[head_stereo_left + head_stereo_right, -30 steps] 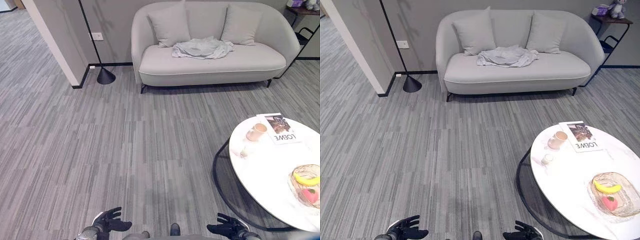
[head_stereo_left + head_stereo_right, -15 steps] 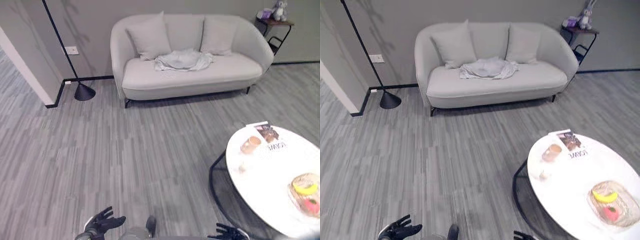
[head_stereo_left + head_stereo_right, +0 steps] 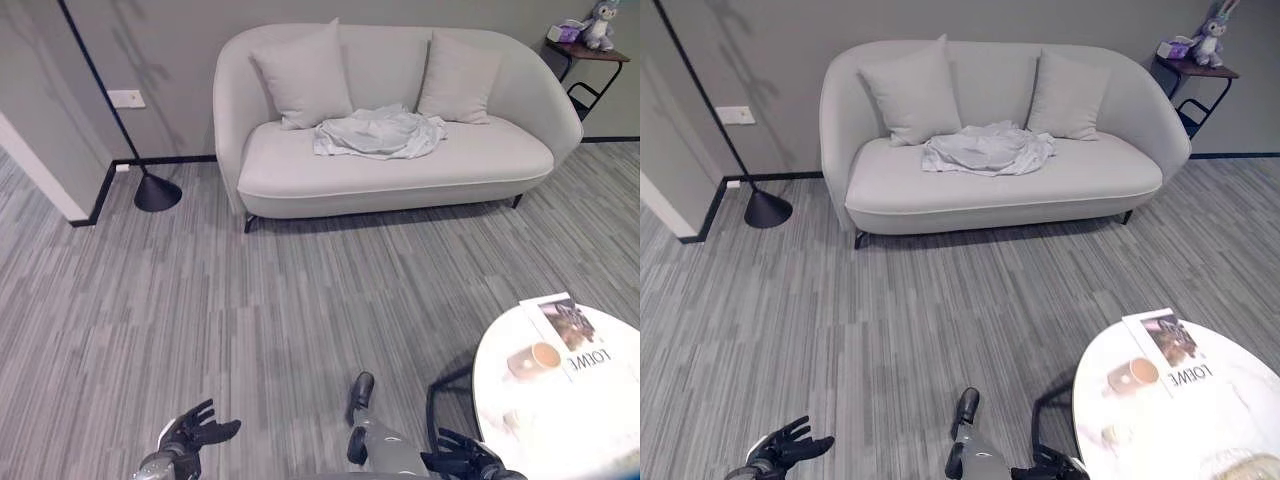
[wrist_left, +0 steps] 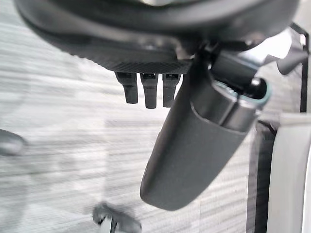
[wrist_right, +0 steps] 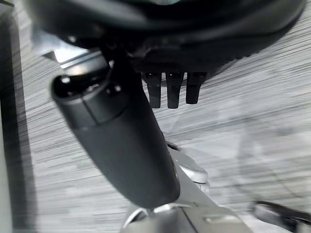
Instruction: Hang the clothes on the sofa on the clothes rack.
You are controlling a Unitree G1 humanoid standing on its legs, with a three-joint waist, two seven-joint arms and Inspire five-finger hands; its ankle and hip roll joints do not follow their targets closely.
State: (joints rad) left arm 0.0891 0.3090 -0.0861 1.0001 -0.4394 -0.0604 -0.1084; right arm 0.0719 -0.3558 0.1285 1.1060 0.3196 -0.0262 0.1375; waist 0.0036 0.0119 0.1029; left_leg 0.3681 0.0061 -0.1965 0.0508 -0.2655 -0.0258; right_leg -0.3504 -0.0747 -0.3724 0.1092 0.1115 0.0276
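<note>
A crumpled pale grey-white garment lies on the seat of a light grey sofa against the far wall, between two cushions. My left hand hangs low at the lower left, fingers spread and open, holding nothing. At the bottom right my right hand is also open and empty. In the left wrist view the straight fingers and thumb point at bare carpet. The right wrist view has its fingers straight too. Both hands are far from the garment.
A black floor lamp's base stands left of the sofa by a wall corner. A round white table with a magazine and a cup is at lower right. A dark side table with a plush toy stands right of the sofa. Grey carpet lies between.
The camera has moved: the sofa now looks larger and nearer, and the round table has slid toward the lower right. Both hands stay low, open and empty.
</note>
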